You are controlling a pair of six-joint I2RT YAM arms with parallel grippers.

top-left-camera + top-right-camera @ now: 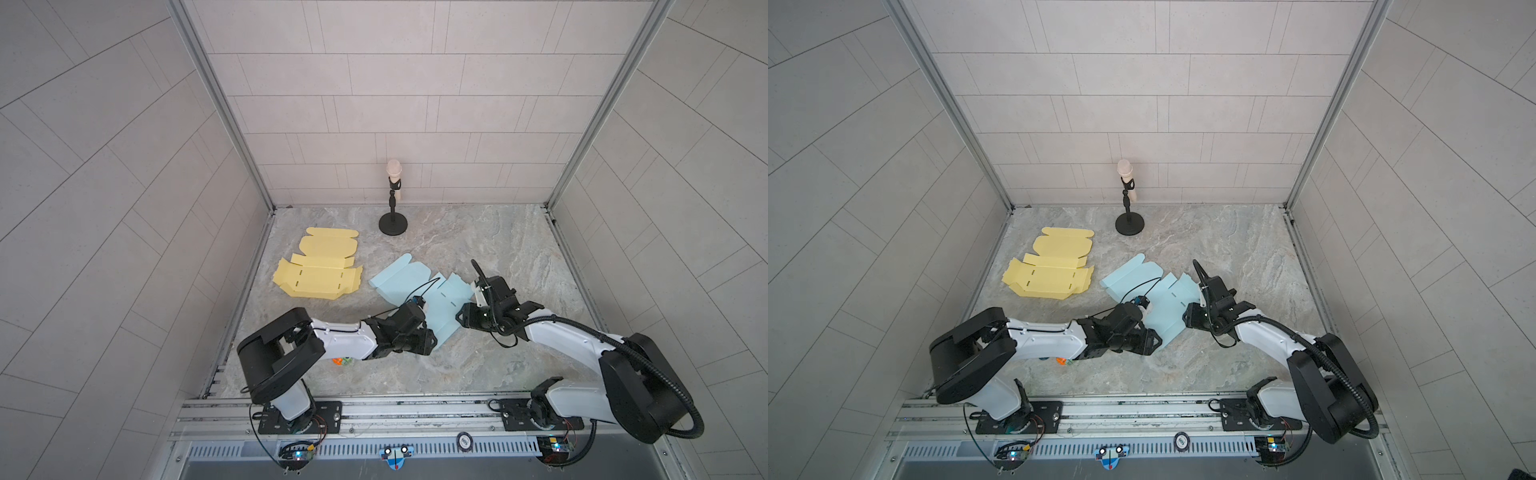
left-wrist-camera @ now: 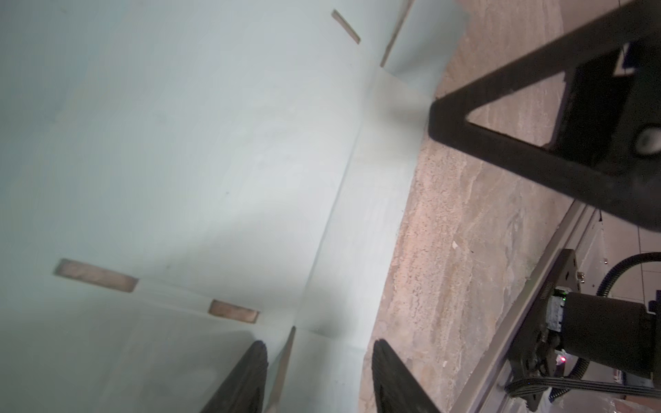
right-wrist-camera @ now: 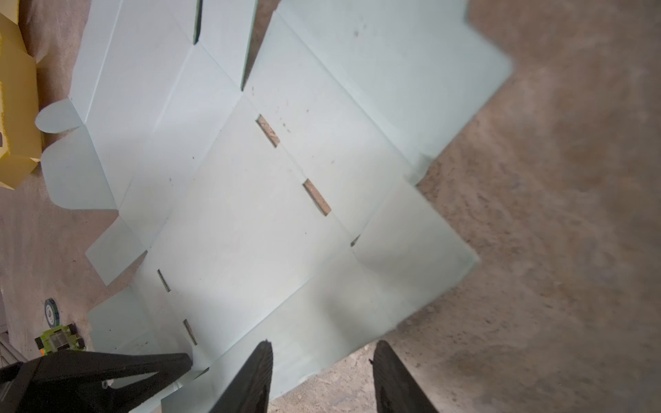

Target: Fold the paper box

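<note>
Left gripper point(image 2: 318, 379) stands parted over the blue sheet's point(image 1: 419, 291) near edge; my right gripper point(image 3: 322, 379) is parted too, gripping nothing. Its wrist view shows me a green toy point(image 3: 59, 339) and yellow sheet point(image 3: 16, 107).

Two arms, white-shelled links between bulky black joint housings; left arm point(image 1: 332, 338), right arm point(image 1: 569, 336); black wrist blocks with camera modules; ribbed black conduit point(image 1: 681, 395) looped along the right arm; thin black cable point(image 1: 419, 289) arched over the left wrist; black base plates point(image 1: 299, 415) bolted to an aluminium rail point(image 1: 415, 409); black tapered ridged fingers point(image 3: 250, 379); small lit circuit boards point(image 1: 297, 455) below each base.
</note>
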